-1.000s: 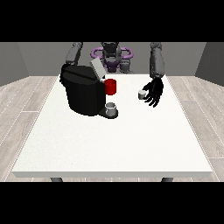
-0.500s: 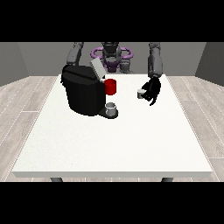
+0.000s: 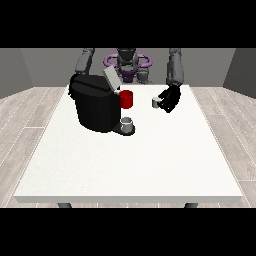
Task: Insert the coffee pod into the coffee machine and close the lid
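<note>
Front view: coffee pod point(image 3: 156, 102) near the counter's point(image 3: 130, 160) far edge, at the fingertips of the hand at the view's right point(image 3: 170, 99), fingers curled around it. Coffee machine point(image 3: 96, 102) well toward the view's left, lid point(image 3: 111, 78) up. Against half a second ago: hand tighter round the pod.

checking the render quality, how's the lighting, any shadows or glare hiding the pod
Front view: lighting is even and soft, no glare on the large white table. Front view: the black coffee machine reads as a dark mass with little surface detail. Front view: the small grey coffee pod stays visible beside the black robot hand at the view's right.
</note>
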Available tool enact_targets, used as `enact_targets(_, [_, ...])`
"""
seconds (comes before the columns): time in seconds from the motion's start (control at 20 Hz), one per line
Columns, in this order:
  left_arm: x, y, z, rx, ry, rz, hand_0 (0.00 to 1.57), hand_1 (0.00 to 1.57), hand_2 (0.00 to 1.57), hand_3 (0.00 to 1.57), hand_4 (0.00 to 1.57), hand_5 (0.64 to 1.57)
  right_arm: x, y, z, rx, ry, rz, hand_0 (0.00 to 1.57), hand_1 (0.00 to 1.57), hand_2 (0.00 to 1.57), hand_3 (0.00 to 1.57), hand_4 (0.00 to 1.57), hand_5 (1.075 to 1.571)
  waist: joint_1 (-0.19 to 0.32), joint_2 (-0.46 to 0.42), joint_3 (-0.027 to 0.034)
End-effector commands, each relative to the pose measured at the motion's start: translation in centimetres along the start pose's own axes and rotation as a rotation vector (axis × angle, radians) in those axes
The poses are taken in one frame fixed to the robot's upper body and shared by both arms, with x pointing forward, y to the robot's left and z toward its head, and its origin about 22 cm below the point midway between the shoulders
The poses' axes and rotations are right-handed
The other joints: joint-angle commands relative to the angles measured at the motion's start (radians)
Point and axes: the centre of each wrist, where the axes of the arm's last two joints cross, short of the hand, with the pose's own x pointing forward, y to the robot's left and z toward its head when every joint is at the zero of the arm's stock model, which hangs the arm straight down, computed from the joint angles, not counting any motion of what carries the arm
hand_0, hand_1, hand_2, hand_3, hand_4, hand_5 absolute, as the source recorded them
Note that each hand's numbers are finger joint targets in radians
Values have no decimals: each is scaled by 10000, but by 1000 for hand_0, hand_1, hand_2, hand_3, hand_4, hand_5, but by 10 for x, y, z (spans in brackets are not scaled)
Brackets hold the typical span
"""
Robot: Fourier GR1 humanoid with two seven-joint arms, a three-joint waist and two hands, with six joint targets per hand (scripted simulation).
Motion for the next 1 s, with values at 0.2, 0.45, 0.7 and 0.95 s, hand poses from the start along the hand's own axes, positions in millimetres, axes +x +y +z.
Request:
enact_targets(0.2, [22, -12, -8, -846, -288, 134, 1404, 1404, 1377, 1284, 602, 1571, -22, -18, 15, -179, 859, 330, 0, 0, 0, 0, 235, 1571, 334, -1179, -8])
enact_targets(0.45, [44, 8, -23, -254, -109, 868, 1256, 1256, 1311, 1263, 576, 1571, -23, 13, 21, 233, 943, 316, 0, 0, 0, 0, 298, 1571, 32, -1445, -10])
enact_targets(0.7, [45, 13, -18, -454, -601, 592, 1256, 1256, 1311, 1263, 576, 1571, -14, -25, 2, -189, 634, 460, 0, 0, 0, 0, 295, 1571, 500, -1328, -8])
enact_targets(0.95, [81, 13, -32, -839, -700, 848, 1461, 1461, 1471, 1425, 629, 1571, -24, -24, 18, -138, 1177, 399, 0, 0, 0, 0, 173, 1571, 139, -1638, -8])
